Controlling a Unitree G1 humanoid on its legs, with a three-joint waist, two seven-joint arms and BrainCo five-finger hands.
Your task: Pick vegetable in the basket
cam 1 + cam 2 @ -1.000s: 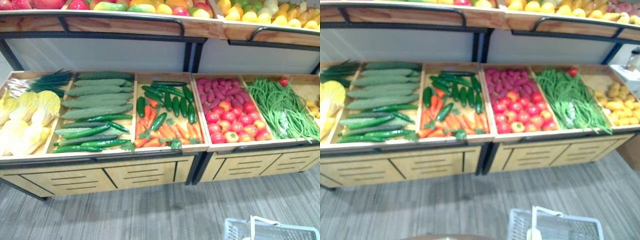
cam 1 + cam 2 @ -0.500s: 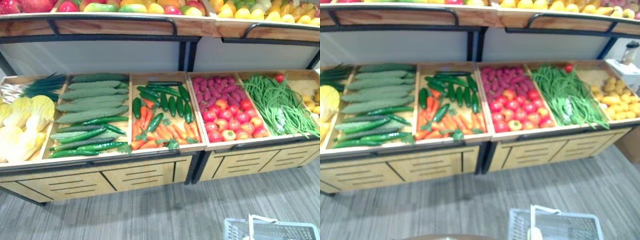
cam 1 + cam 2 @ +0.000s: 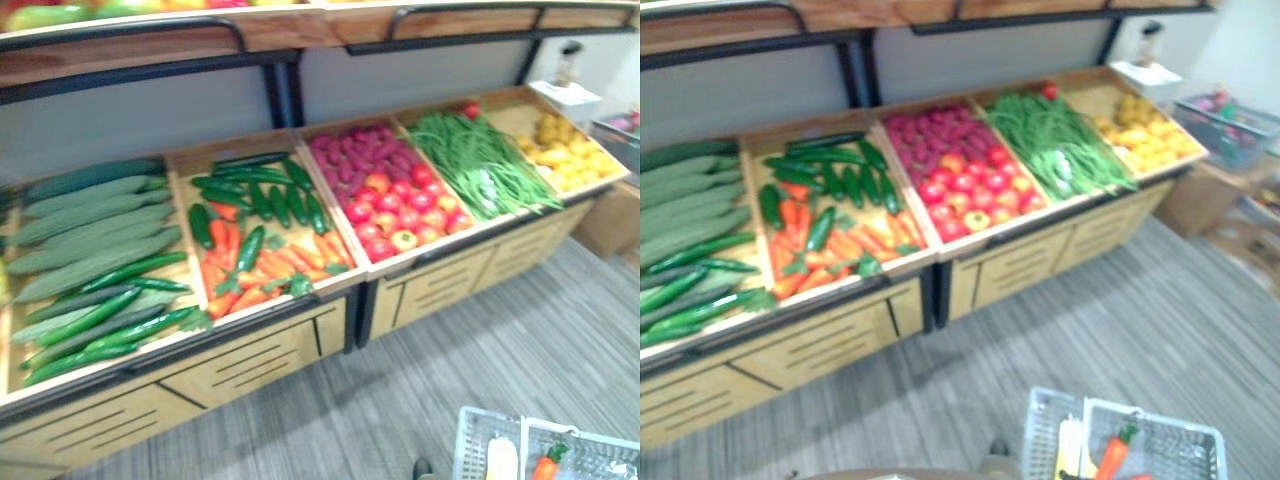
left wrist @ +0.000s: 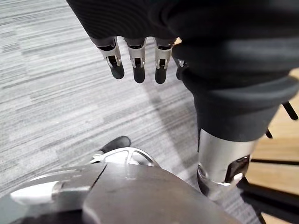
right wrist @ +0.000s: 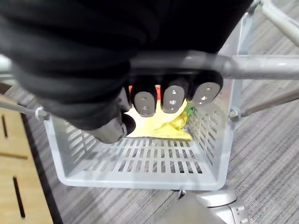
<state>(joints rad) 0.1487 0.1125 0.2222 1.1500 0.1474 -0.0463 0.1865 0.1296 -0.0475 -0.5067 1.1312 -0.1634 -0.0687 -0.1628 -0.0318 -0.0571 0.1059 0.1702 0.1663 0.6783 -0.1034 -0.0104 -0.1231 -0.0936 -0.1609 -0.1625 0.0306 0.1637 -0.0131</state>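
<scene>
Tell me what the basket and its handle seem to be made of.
The basket: pale grey moulded plastic, matte, judging by its slotted walls. The handle, gripped by the right hand: smooth grey bar, slight sheen; metal or hard plastic, unclear.

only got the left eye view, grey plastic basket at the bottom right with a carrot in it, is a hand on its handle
Observer: Yes. In the right wrist view the right hand has its fingers curled round the grey bar handle of the pale grey slatted plastic basket.
Operator: ok and the other hand, is it carrying anything
Observer: No. In the left wrist view the left hand hangs over the grey striped floor, fingers relaxed and pointing down, holding nothing.
</scene>
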